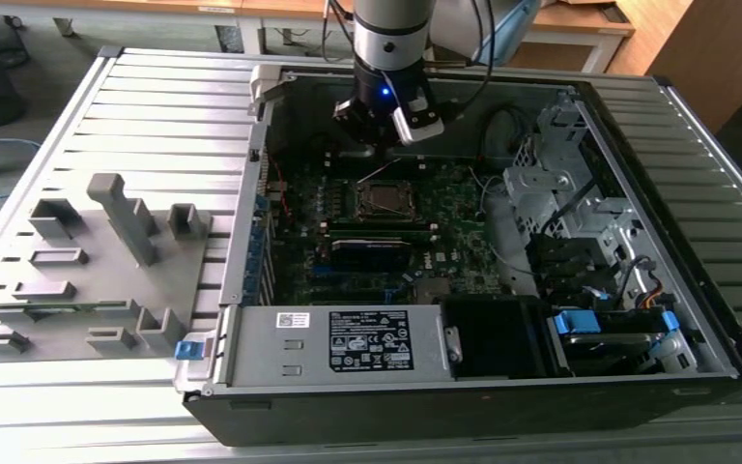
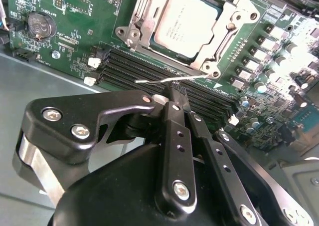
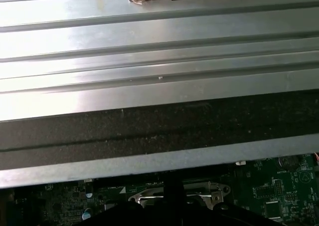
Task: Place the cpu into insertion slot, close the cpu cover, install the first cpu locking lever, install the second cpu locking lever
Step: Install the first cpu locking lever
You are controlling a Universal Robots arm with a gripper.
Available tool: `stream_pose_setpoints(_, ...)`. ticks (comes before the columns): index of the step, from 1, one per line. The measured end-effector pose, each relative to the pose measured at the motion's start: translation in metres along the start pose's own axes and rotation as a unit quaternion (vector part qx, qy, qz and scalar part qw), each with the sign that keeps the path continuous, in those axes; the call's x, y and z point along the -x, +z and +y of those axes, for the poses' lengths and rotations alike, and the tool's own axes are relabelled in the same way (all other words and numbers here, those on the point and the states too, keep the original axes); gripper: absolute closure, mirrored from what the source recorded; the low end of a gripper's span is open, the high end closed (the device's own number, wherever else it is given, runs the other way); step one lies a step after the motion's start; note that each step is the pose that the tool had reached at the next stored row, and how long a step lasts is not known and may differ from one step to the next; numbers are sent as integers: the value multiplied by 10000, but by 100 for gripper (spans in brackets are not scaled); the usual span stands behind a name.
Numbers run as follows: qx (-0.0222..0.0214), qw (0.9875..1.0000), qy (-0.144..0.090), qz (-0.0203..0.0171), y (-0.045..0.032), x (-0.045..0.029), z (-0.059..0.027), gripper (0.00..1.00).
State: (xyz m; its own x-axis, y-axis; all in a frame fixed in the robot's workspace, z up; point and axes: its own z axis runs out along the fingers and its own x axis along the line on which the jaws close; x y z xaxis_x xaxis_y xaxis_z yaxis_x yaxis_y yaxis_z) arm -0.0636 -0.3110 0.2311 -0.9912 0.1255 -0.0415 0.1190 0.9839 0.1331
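the cpu [image 2: 188, 24] sits in the insertion slot [image 2: 144, 34] under the cpu cover [image 2: 227, 29]; the gripper [image 2: 175, 97] hovers beside the slot, fingers pinched together, holding nothing.

Black power supply label [image 1: 370, 340], dense white print, none legible

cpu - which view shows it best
The second wrist view: the cpu lies close up in its socket. The exterior view shows it small under the arm; the first wrist view catches just the socket's edge.
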Motion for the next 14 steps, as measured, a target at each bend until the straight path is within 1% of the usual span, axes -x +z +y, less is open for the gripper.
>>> stream_pose_setpoints(6, 2, 10000, -1, 0, 15, -2, 31, 89)
stream_pose_setpoints(14, 1, 10000, 0, 0, 40, 35, 33, 89)
